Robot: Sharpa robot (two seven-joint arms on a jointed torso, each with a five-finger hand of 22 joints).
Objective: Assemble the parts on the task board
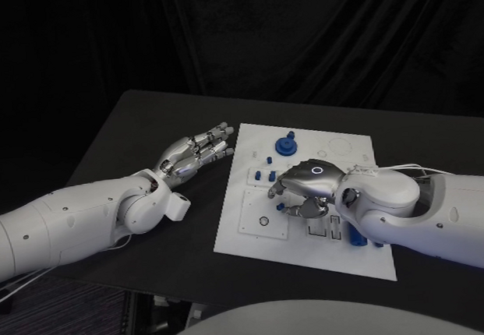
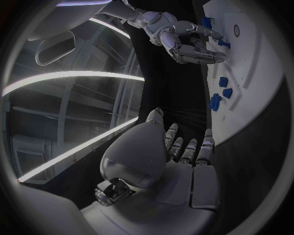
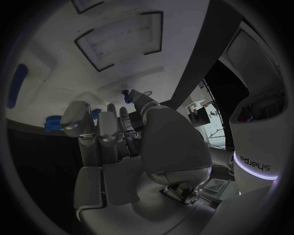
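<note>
The white task board lies in the middle of the black table. A large blue knob stands near its far edge, and small blue parts stand just in front of the knob. My right hand hovers over the board's middle with its fingers curled down toward the plate. In the right wrist view its thumb tip is beside a small blue part; whether it is held is unclear. My left hand hovers at the board's left edge, fingers stretched out and holding nothing. The left wrist view shows the same hand and several blue parts.
Another blue part stands on the board near my right forearm. The board has a round hole in a square panel and a rectangular recess. Black table extends left of the board, under my left arm.
</note>
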